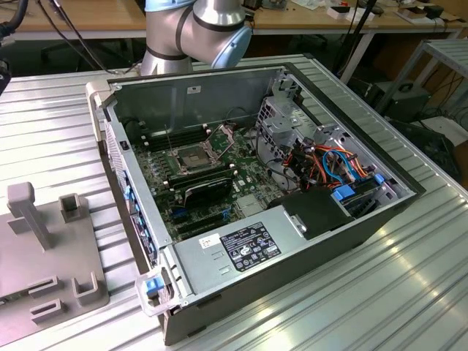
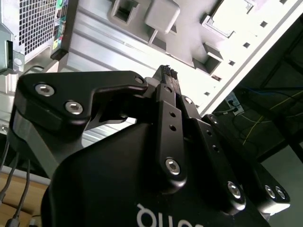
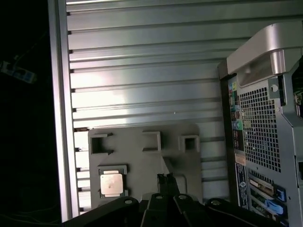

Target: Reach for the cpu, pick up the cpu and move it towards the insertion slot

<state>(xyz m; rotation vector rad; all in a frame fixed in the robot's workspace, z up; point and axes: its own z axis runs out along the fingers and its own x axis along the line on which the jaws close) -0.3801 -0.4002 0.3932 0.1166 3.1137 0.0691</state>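
The cpu (image 3: 112, 183), a small silvery square chip, lies flat in a square recess of the grey fixture plate (image 3: 142, 161) in the first wrist view. My gripper (image 3: 164, 178) hangs well above that plate, off to one side of the chip. Its black fingers are shut with nothing between them, which the second wrist view also shows for the gripper (image 2: 166, 72). In the exterior view the insertion slot (image 1: 191, 155) sits on the green motherboard inside the open computer case, with its metal frame flipped up.
The open computer case (image 1: 110, 146) lies on a ribbed aluminium table (image 1: 409, 292), its perforated rear panel (image 3: 260, 123) beside the fixture plate (image 1: 44, 248). The plate carries upright grey posts (image 1: 28, 212). A black heatsink (image 1: 208, 191), power supply (image 1: 234, 245) and cables (image 1: 329, 164) crowd the case.
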